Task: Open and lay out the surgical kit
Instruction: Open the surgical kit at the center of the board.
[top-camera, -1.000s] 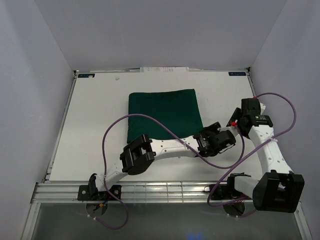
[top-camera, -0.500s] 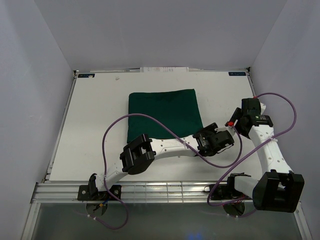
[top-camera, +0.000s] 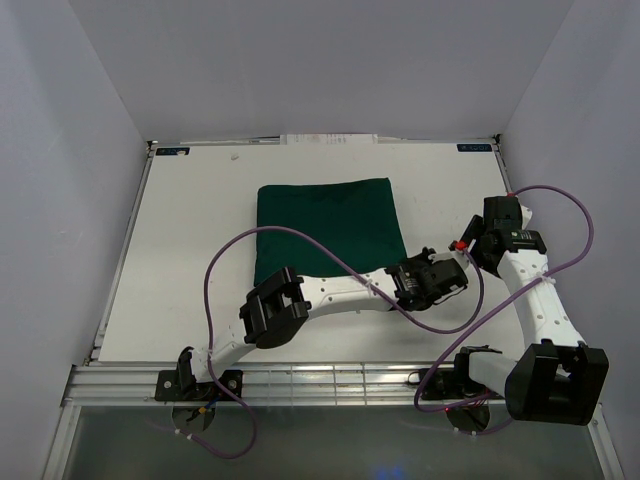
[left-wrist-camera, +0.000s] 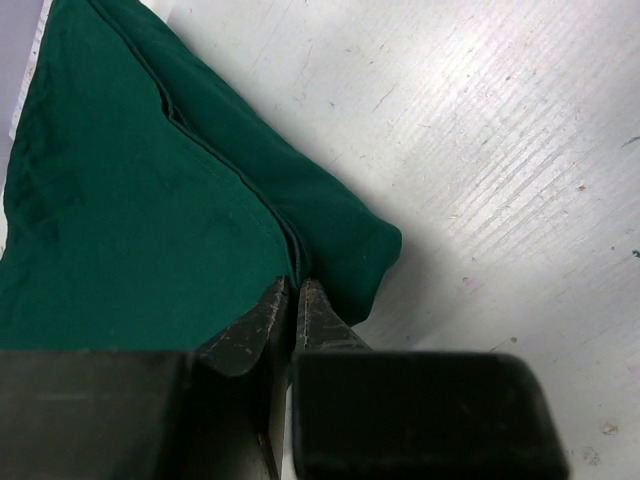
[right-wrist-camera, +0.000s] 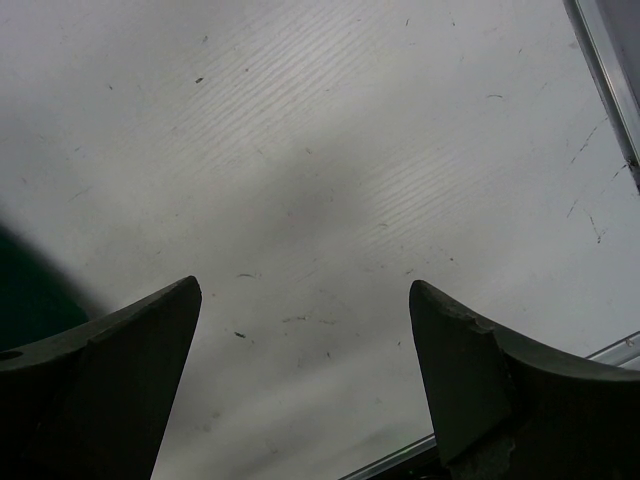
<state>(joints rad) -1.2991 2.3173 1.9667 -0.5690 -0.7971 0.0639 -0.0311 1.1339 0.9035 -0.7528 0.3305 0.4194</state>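
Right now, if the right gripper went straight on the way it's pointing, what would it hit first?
Most likely the bare table top: the right gripper stands open with only white surface between its fingers. The green cloth lies off to one side. Depth is unclear.

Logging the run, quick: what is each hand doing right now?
Left hand: closed, pinching a fold at the corner of the green cloth wrap.
Right hand: open, holding nothing, over the table.
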